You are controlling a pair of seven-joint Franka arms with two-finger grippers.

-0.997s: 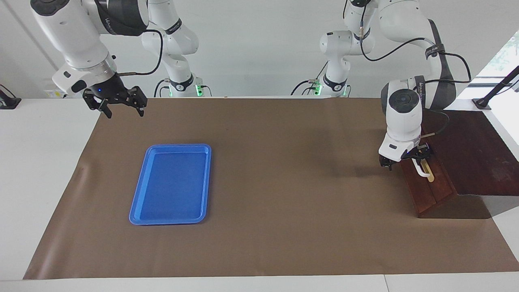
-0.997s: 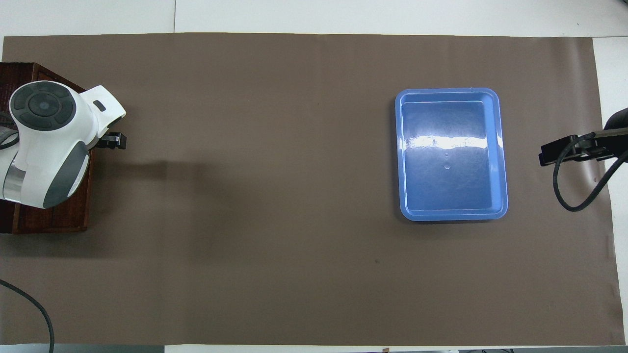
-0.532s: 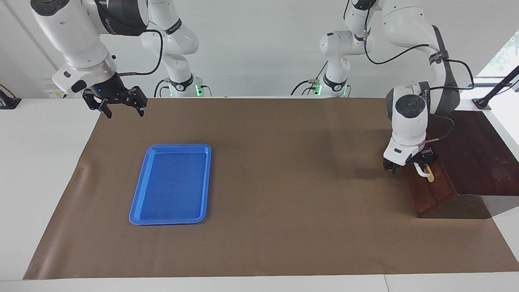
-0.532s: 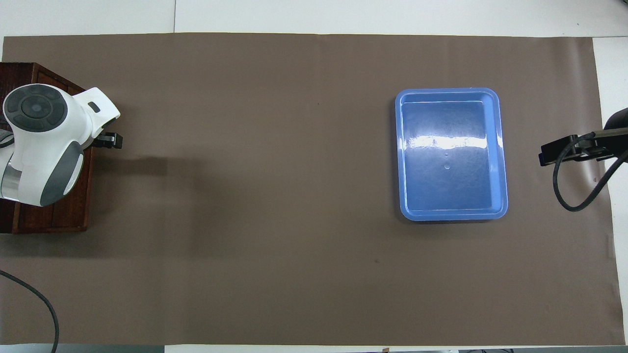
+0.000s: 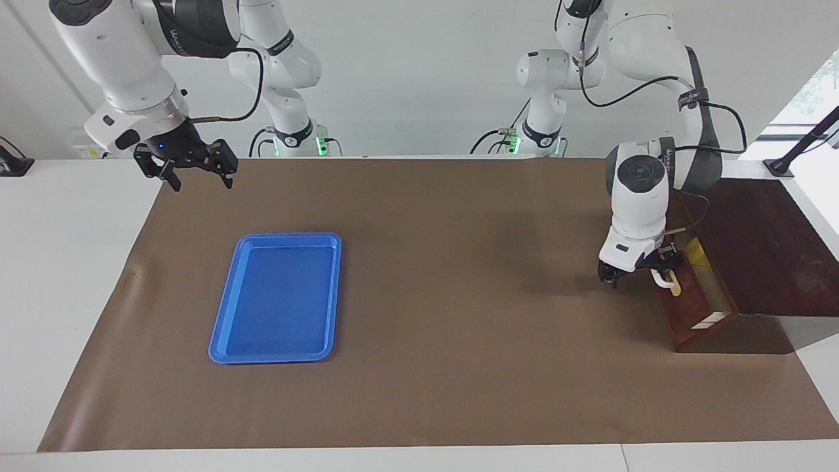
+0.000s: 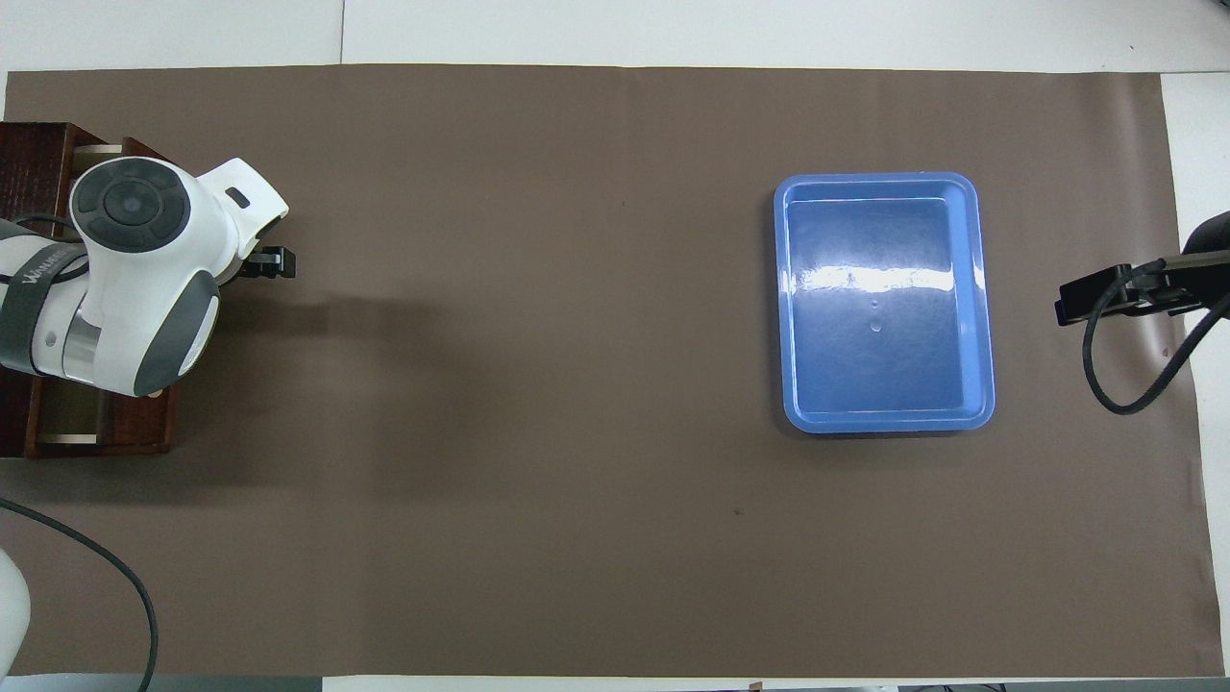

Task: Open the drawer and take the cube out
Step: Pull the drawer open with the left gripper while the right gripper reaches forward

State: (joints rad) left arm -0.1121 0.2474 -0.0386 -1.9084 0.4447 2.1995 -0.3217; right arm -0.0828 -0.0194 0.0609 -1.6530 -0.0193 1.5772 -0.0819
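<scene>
Using the dark reddish-brown wooden drawer point(image 5: 689, 303) as our landmark, we see our left hand point(image 5: 645, 270) at its white bar handle point(image 5: 663, 280), fingers spread around it; the drawer stands partly open. We cannot make out the cube. The blue plastic tray point(image 5: 278, 297) lies well apart on the counter's brown mat point(image 5: 459, 275). Our right hand point(image 5: 195, 170) hangs open near the mat's corner.

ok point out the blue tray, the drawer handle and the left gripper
blue tray point(image 5: 226, 324): facing view, on its rim toward the right arm's end.
drawer handle point(image 5: 663, 282): facing view, on the white bar.
left gripper point(image 5: 639, 270): facing view, midway between its fingertips.
</scene>
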